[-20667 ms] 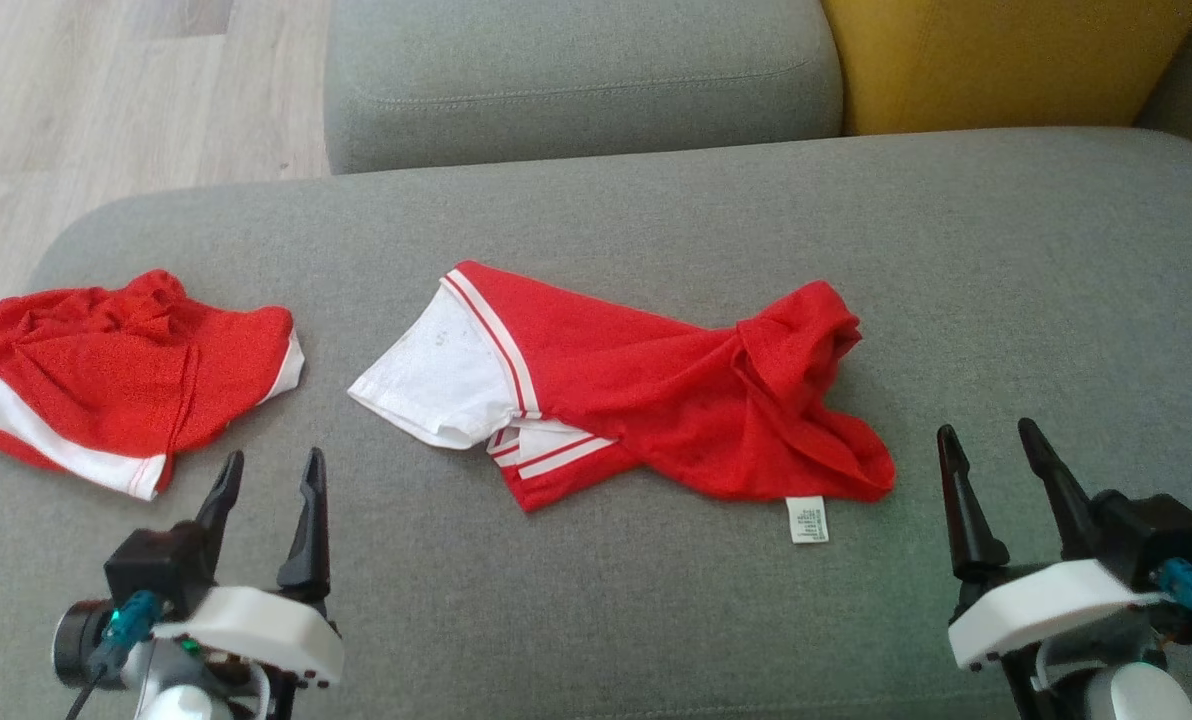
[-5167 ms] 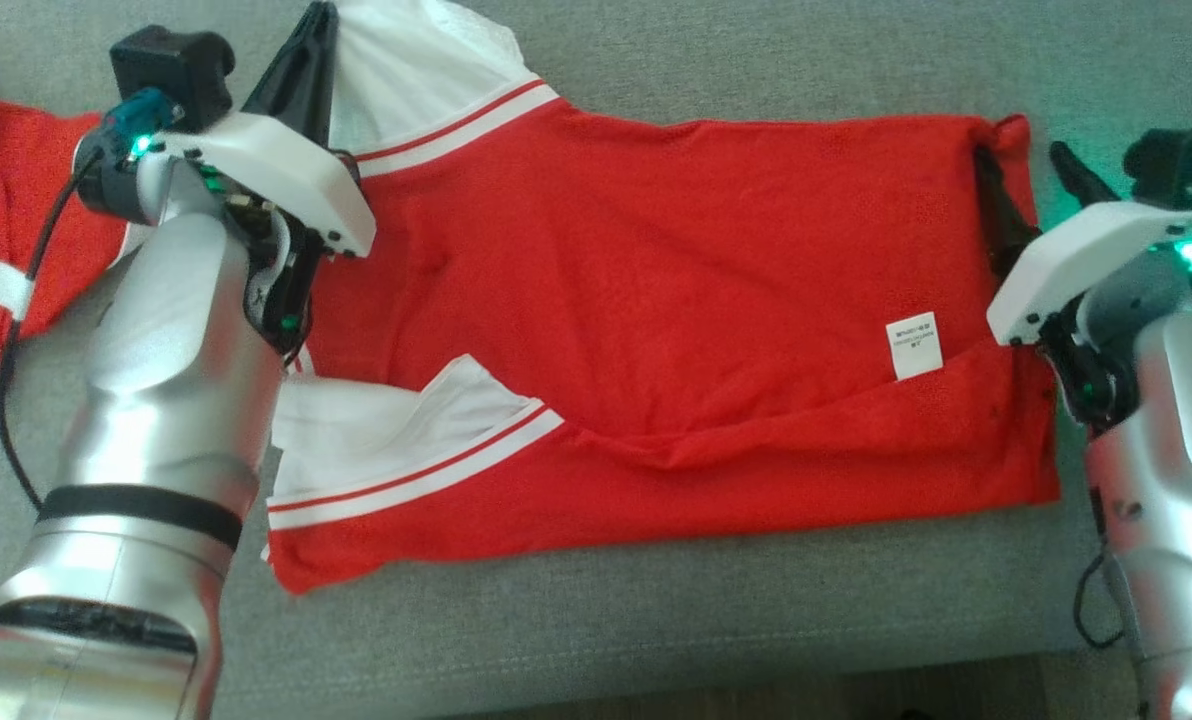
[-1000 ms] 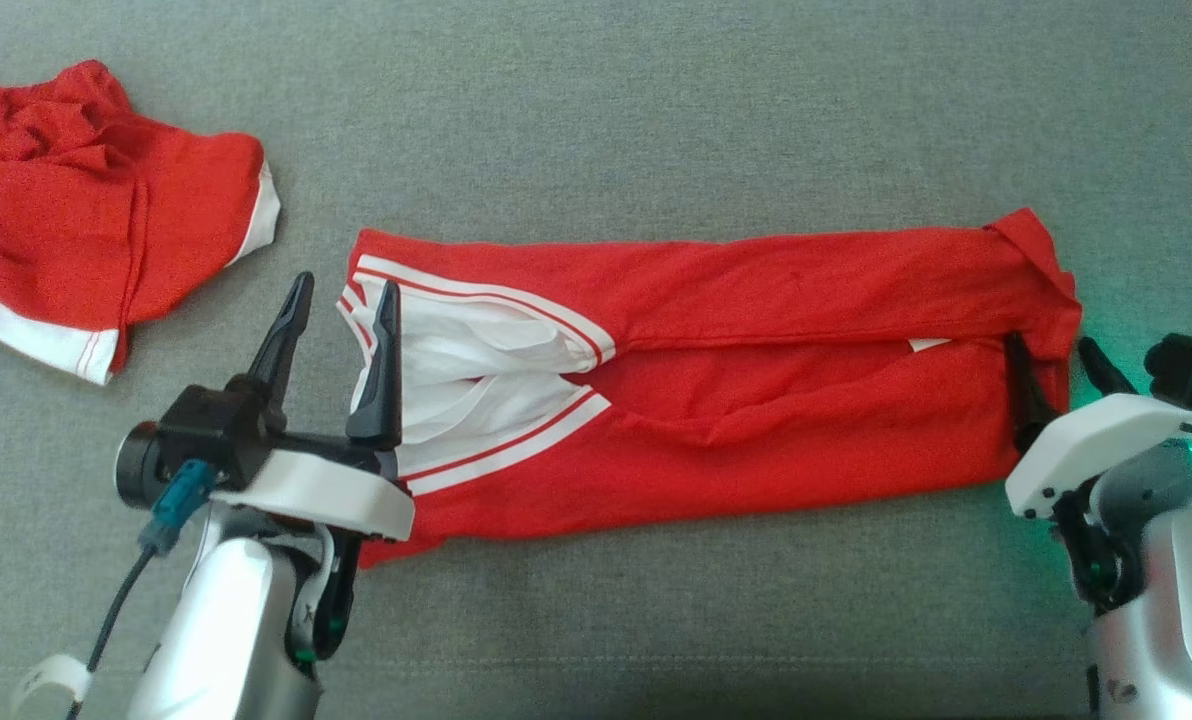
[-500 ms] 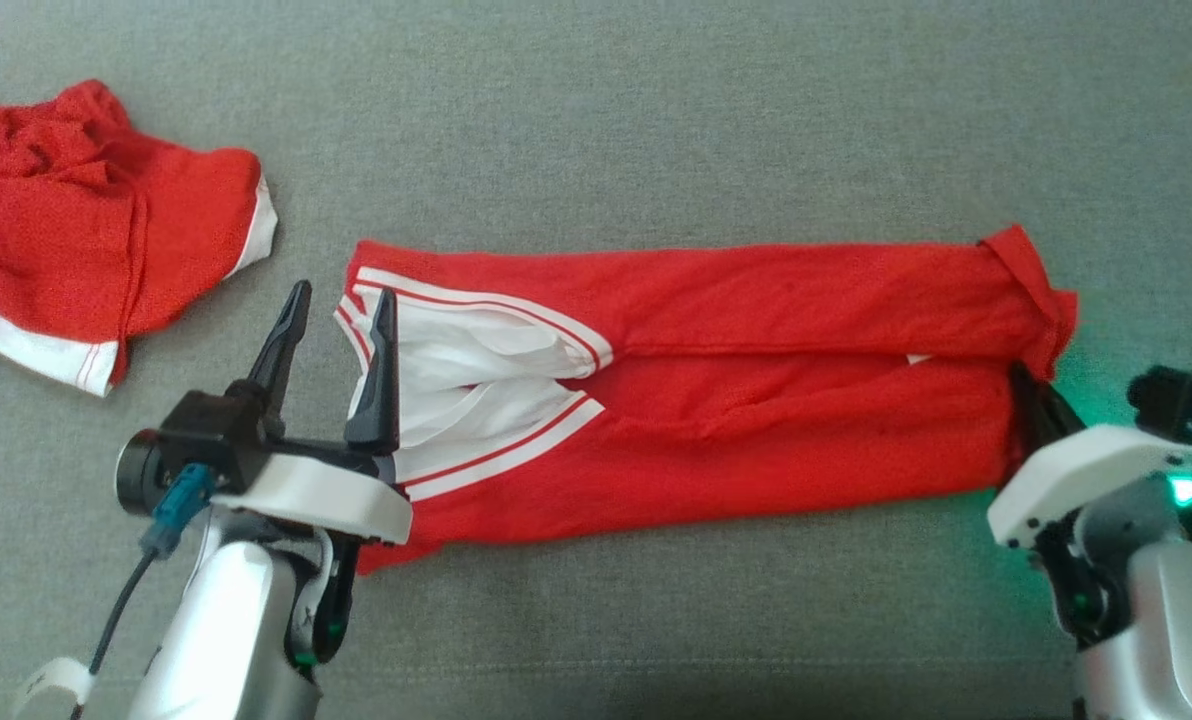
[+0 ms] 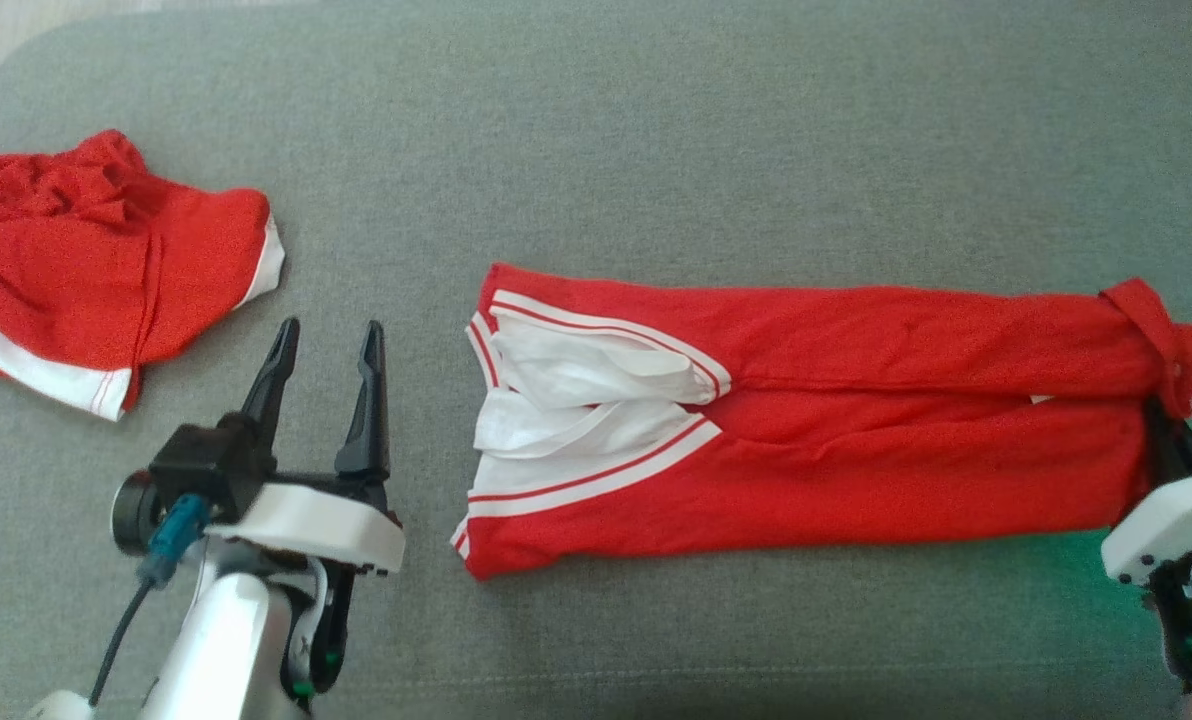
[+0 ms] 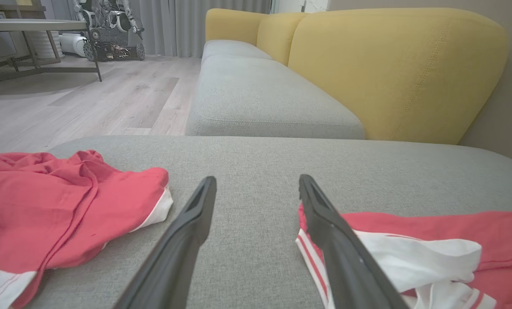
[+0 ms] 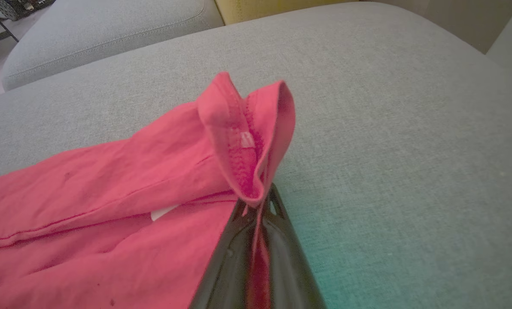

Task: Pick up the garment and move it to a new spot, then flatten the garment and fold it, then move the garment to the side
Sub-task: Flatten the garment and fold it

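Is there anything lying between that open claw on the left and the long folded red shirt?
Nothing but bare grey cushion lies between the left gripper and the folded red shirt, as the head view shows.

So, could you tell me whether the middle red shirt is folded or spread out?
Folded lengthwise: the red shirt lies as a narrow band, its long edges meeting mid-width; the right hand is shut on its end.

garment (image 5: 856,440) on cushion (image 5: 656,150) | second garment (image 5: 86,260) far left | left tool (image 5: 331,330) between them
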Tool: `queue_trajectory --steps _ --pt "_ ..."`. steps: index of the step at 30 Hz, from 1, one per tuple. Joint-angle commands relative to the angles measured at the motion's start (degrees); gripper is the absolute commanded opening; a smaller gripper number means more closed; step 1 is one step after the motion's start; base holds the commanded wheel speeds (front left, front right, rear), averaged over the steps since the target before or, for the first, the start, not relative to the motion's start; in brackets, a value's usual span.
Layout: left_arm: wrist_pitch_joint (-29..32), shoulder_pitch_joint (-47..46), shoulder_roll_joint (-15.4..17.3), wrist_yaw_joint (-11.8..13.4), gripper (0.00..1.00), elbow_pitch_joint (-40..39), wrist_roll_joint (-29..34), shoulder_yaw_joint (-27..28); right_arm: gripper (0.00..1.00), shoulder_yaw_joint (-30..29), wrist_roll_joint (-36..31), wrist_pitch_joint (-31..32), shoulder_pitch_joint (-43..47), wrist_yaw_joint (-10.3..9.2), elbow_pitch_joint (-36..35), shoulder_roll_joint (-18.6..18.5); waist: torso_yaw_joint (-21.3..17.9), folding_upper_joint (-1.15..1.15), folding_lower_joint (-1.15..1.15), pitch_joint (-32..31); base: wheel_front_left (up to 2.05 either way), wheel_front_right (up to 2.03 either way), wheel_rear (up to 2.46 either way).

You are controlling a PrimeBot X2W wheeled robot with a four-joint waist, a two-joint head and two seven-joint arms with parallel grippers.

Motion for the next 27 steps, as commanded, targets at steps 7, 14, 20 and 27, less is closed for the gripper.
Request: queue_trajectory --steps 7,14,20,27 --pt "0.18 0.21 1.39 0.77 1.0 -1.8 -0.6 1.65 0.0 7.12 0.3 2.14 -1.42 -0.04 -10.36 -1.36 -0.56 0.0 0.0 -2.84 0.0 0.0 0.0" --pt "1.0 0.85 1.15 1.03 1.0 -1.92 -0.33 0.31 0.0 18.64 1.13 6.94 -4.19 -0.04 -18.44 0.71 0.16 0.0 0.0 -5.06 0.0 0.0 0.0" --pt "1.16 0.11 0.95 0.51 1.0 -1.82 -0.3 -0.87 0.0 29.55 6.03 6.22 -7.17 -0.04 -14.36 3.01 3.29 0.0 0.0 -5.08 0.0 0.0 0.0" --pt "1.01 -0.86 0.22 0.23 1.0 -1.47 -0.32 -2.06 0.0 40.35 11.83 0.92 -10.92 -0.04 -5.13 3.26 7.39 0.0 0.0 -3.93 0.0 0.0 0.0"
